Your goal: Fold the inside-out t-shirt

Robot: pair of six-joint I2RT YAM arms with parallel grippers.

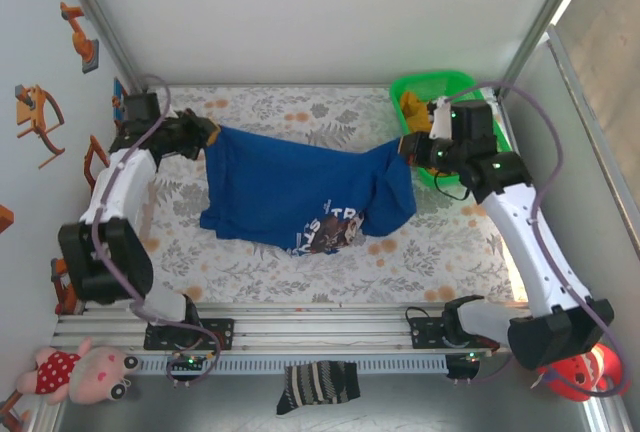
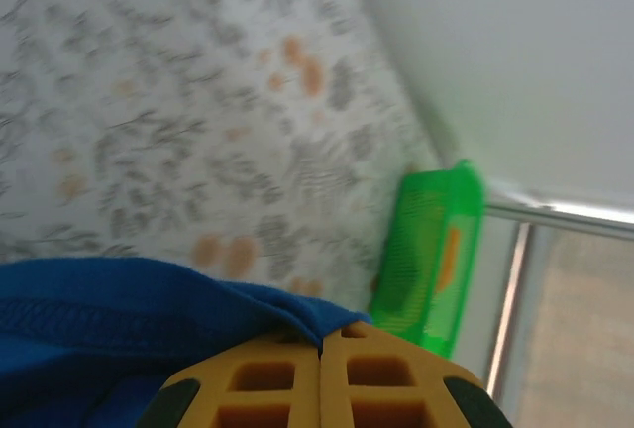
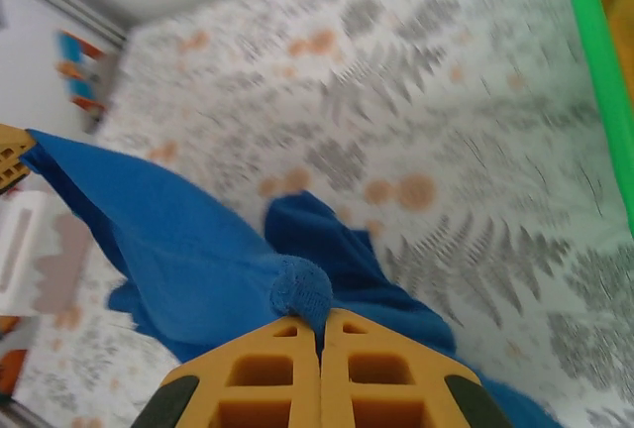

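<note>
Top external view has the inside-out t-shirt strung between the two arms over the patterned bench, its lower half sagging onto the surface with the printed lettering near the front edge. The left claw is pressed together on one upper edge of the cloth. The right claw pinches a bunched corner just beside the green basket. Holding both ends raised and apart seems meant to stretch the shirt flat, so it can be laid square before any fold.

My right gripper pinches a bunched fold of the blue t-shirt. It stretches left above the floral tablecloth.
</note>
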